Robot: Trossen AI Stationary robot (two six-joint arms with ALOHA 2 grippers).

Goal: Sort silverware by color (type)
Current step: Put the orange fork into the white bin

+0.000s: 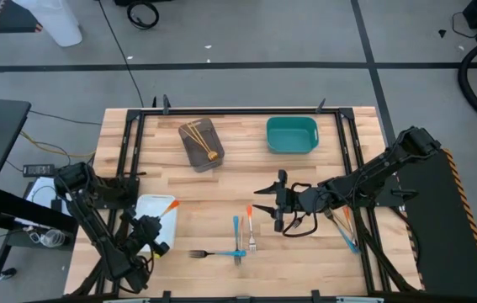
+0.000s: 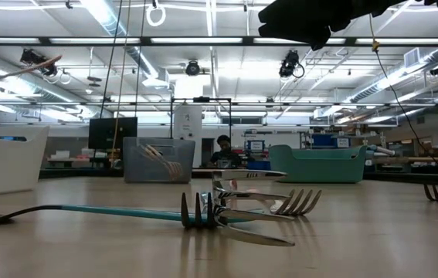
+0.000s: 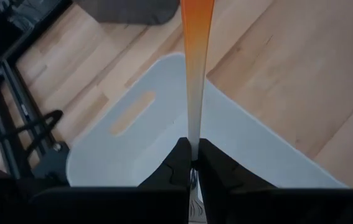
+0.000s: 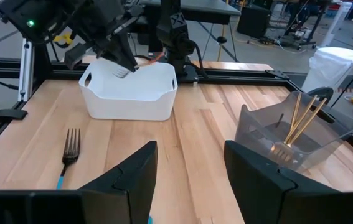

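My left gripper hangs over the white tray, shut on an orange-handled fork whose handle points away over the tray. My right gripper hovers open above the table's middle, empty. Below and beside it, an orange-handled fork, blue-handled forks and a dark fork lie flat on the wood. More forks lie under the right arm. Gold forks rest in the grey tray. The teal tray stands at the far side. My left gripper pinches the orange-handled fork between its two fingers where the handle narrows toward the metal neck. The fingers lie across the fork. The fork is lifted clear above the white tray, its handle slanting upward.
Black frame rails run along the table's left and right sides. The white tray sits at the near left, the grey tray and teal tray along the far edge. Bare wood lies between trays and loose forks.
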